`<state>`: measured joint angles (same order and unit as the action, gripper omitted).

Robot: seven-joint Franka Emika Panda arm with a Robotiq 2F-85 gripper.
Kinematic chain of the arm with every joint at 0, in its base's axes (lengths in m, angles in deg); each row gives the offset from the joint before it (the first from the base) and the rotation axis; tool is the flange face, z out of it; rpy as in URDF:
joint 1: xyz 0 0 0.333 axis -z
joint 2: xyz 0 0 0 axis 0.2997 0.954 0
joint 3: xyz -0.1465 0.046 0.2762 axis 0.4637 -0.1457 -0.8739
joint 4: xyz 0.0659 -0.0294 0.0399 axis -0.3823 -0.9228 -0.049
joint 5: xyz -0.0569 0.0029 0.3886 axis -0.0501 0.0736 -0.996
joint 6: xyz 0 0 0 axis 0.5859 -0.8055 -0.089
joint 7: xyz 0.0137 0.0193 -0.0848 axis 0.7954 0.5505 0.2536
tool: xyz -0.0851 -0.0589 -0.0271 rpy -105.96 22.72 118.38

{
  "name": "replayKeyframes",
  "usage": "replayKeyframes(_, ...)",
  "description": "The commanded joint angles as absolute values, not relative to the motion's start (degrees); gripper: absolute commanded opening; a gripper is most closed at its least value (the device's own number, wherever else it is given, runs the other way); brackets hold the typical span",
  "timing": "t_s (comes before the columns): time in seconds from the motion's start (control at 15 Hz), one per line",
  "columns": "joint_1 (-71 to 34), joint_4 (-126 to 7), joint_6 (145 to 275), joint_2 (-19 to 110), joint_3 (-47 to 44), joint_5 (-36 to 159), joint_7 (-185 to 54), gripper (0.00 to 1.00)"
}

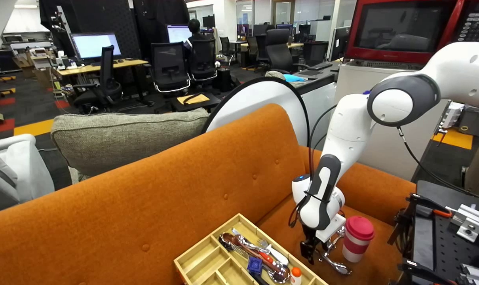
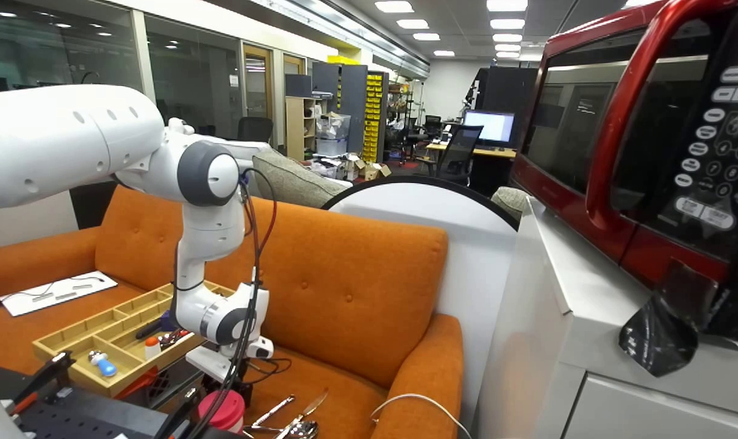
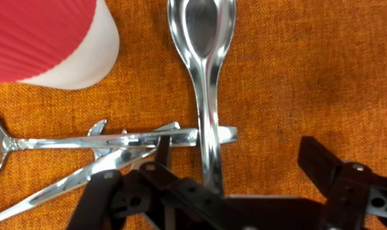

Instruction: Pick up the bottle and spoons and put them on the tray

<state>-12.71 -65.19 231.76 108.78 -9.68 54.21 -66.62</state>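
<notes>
The bottle (image 1: 357, 239) has a red lid, a pale body and a red band. It stands upright on the orange sofa seat, at the upper left in the wrist view (image 3: 84, 60). A silver spoon (image 3: 202, 35) lies across other shiny cutlery handles (image 3: 107, 140); this pile also shows in both exterior views (image 1: 339, 268) (image 2: 274, 414). My gripper (image 3: 236, 151) is open just above the seat. The spoon's handle lies between its fingers, nearer the left one, and the handle's end is hidden. The divided wooden tray (image 1: 206, 239) lies beside the arm and holds mixed utensils.
An orange-capped small bottle (image 1: 296, 276) sits in the tray. A dark bench (image 1: 441, 221) with clamps stands close by. The sofa backrest (image 1: 223, 166) rises behind the tray. A white board (image 2: 58, 294) lies farther along the seat. Cables hang along the arm.
</notes>
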Motion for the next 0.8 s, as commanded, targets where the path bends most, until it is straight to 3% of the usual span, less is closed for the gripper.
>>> replayKeyframes(0.0,-13.1,-63.3,228.8,109.6,-9.7,52.7,-66.6,1.00)
replayKeyframes(0.73,-14.5,-55.5,223.9,113.0,-9.4,53.3,-66.1,1.00)
